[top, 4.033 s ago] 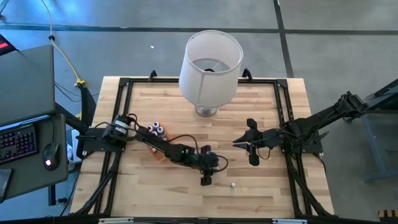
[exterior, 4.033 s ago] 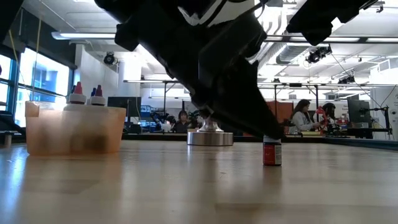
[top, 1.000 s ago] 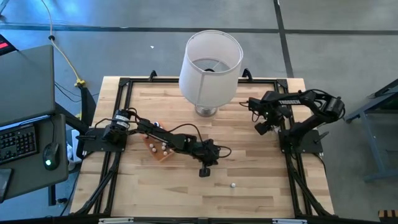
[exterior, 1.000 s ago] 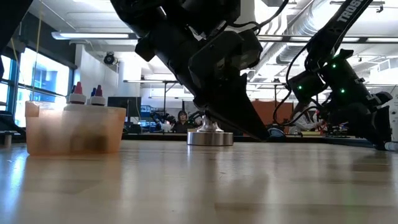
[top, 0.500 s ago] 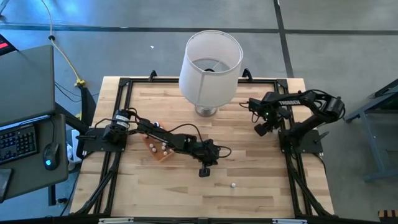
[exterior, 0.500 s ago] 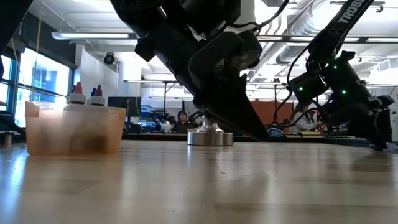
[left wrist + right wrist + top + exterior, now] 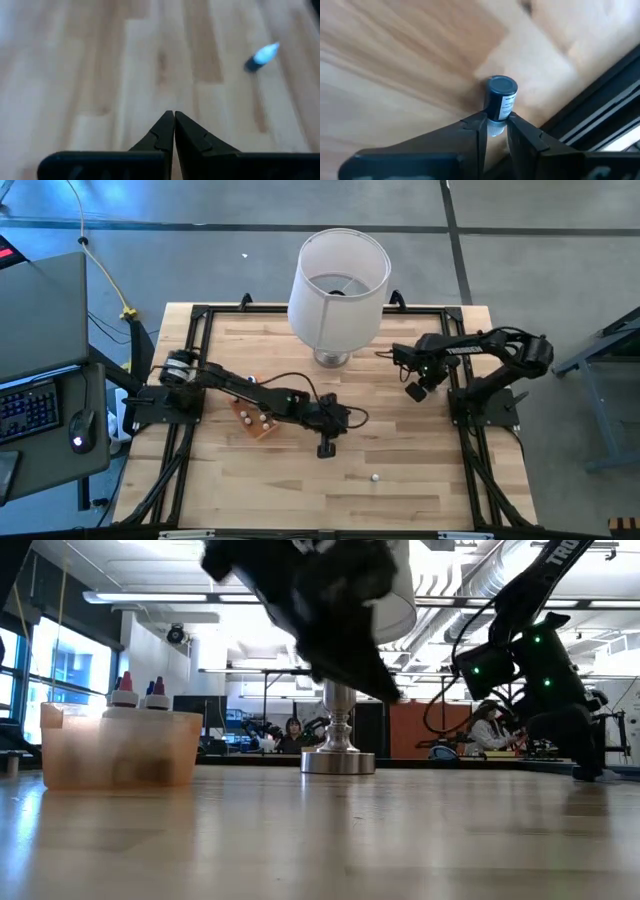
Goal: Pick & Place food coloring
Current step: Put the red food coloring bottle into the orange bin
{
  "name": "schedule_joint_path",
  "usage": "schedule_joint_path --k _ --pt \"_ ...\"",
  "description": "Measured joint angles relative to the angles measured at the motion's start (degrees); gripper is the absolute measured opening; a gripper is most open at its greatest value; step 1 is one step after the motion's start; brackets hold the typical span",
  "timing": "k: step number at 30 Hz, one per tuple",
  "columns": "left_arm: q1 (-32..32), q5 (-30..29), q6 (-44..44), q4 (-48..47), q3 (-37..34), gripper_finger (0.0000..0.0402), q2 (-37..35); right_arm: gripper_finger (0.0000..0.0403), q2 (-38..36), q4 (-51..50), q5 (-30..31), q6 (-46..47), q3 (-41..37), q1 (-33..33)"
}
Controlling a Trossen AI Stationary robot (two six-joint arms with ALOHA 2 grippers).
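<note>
Table: a light wooden top within a black frame, seen whole from above. Lamp: a big white shade on a metal base, set at the far middle of the table. Orange tray: placed left of centre, several tiny food coloring bottles being held in it; in the low view a translucent orange wall is shown with red and blue tips standing above its rim. One loose bottle is found on bare wood near the front edge, well apart from the tray and from both arms; in the left wrist view it appears as a blurred whitish-blue shape. Left gripper: extended past the tray to the table's middle, above the wood; its fingers are pressed tip to tip, with nothing between them. Right gripper: held at the right side near the frame; a small bottle with a dark blue body and a whitish cap is caught between its narrowly set fingers, above the wood beside the black frame rail.
</note>
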Motion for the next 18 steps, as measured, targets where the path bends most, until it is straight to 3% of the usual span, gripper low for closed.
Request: schedule_joint_path --k 5,12,18 --pt "-1.3 -6.3 -0.1 -4.5 -0.1 0.001 -5.0 0.006 -0.5 3.1 -1.1 0.1 -1.1 1.7" --pt "-5.5 -6.8 -0.5 -4.9 -0.1 0.001 -5.8 0.0083 -0.4 5.4 1.8 1.1 -3.2 1.6" --pt "-8.1 -7.0 -0.5 -4.9 -0.1 0.001 -5.8 0.0115 -0.4 6.6 0.5 1.0 -3.7 0.3"
